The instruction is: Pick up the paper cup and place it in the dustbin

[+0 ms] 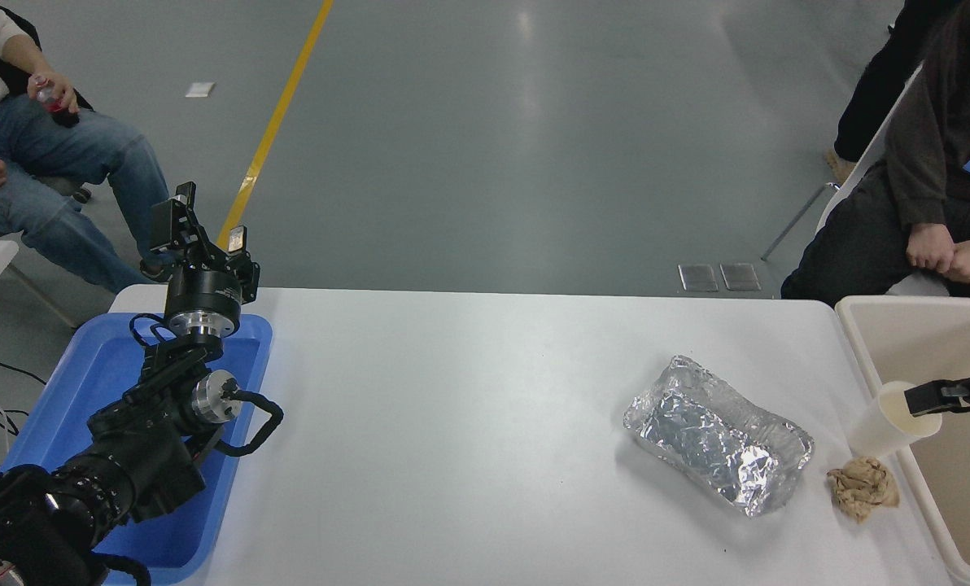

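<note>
The black right gripper (pixel 928 397), mostly cut off at the right edge, covers the rim of the small white paper cup (pixel 876 427); whether its fingers are parted is unclear. The cup stands on the white table (pixel 469 423) against the large beige plastic dustbin (pixel 867 358), with a crumpled brown paper wad (pixel 862 487) and a crinkled silver foil container (pixel 719 443) close by. The parked left gripper (pixel 200 232) is spread apart over a blue tray (pixel 86 382).

Left arm: black, enters from the lower left corner, forearm angled up and away from the camera, silver joint rings visible at elbow and wrist, a black cable looped at its right side. Left gripper (pixel 206 228): raised at the arm's far end, pointing away from the camera, jaws standing apart with a clear gap between the two fingers.

Right arm: only a short black end section shows, entering from the right edge at mid-height, tilted a little and pointing steeply down. Right gripper (pixel 932 395): mostly cut off by the frame edge; state of the jaws not discernible.
</note>
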Robot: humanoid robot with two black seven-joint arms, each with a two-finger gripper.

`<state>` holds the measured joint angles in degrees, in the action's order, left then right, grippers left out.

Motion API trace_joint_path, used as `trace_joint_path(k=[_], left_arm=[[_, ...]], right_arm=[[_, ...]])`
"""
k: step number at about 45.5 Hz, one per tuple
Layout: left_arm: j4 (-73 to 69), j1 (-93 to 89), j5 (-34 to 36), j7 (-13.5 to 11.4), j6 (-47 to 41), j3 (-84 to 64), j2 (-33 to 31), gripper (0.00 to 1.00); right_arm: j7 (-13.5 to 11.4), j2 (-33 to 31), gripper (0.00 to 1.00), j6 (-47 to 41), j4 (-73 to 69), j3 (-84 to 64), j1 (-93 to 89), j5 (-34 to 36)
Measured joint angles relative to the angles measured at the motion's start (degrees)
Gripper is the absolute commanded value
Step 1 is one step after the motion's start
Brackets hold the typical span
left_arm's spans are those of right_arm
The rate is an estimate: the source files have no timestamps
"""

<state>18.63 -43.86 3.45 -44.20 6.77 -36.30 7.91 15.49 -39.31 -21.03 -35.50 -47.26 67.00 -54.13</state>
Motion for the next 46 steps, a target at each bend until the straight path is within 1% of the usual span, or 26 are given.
trace_joint_path(k=[6, 10, 13, 14, 16, 20, 21, 23, 24, 26, 46], left_arm=[[0.0, 0.0, 0.0, 0.0, 0.0, 0.0, 0.0, 1.00], [0.0, 0.0, 0.0, 0.0, 0.0, 0.0, 0.0, 1.00], [0.0, 0.0, 0.0, 0.0, 0.0, 0.0, 0.0, 1.00], [0.0, 0.0, 0.0, 0.0, 0.0, 0.0, 0.0, 1.00], [0.0, 0.0, 0.0, 0.0, 0.0, 0.0, 0.0, 1.00], [0.0, 0.0, 0.0, 0.0, 0.0, 0.0, 0.0, 1.00], [0.0, 0.0, 0.0, 0.0, 0.0, 0.0, 0.0, 1.00], [0.0, 0.0, 0.0, 0.0, 0.0, 0.0, 0.0, 1.00], [0.0, 0.0, 0.0, 0.0, 0.0, 0.0, 0.0, 1.00], [0.0, 0.0, 0.0, 0.0, 0.0, 0.0, 0.0, 1.00], [0.0, 0.0, 0.0, 0.0, 0.0, 0.0, 0.0, 1.00]], right_arm=[[-0.1, 1.2, 0.97, 0.9, 1.7, 1.8, -2.5, 0.5], [-0.2, 2.2, 0.93, 1.2, 3.1, 2.8, -4.0, 1.2], [-0.3, 2.9, 0.86, 1.4, 4.2, 3.3, -4.9, 1.8], [-0.3, 3.1, 0.81, 1.5, 4.5, 3.4, -5.2, 1.9], [-0.4, 3.4, 0.65, 1.6, 5.0, 3.8, -5.7, 2.4], [-0.5, 4.0, 0.44, 1.7, 5.8, 4.3, -6.4, 3.1], [-0.5, 4.1, 0.36, 1.7, 5.9, 4.4, -6.6, 3.2], [-0.5, 4.3, 0.17, 1.8, 6.3, 4.5, -6.8, 3.4], [-0.5, 4.4, 0.08, 1.8, 6.5, 4.6, -6.9, 3.5], [-0.5, 4.5, 0.00, 1.8, 6.7, 4.7, -7.1, 3.7], [-0.1, 5.0, 0.00, 1.9, 7.9, 5.5, -7.5, 4.8]])
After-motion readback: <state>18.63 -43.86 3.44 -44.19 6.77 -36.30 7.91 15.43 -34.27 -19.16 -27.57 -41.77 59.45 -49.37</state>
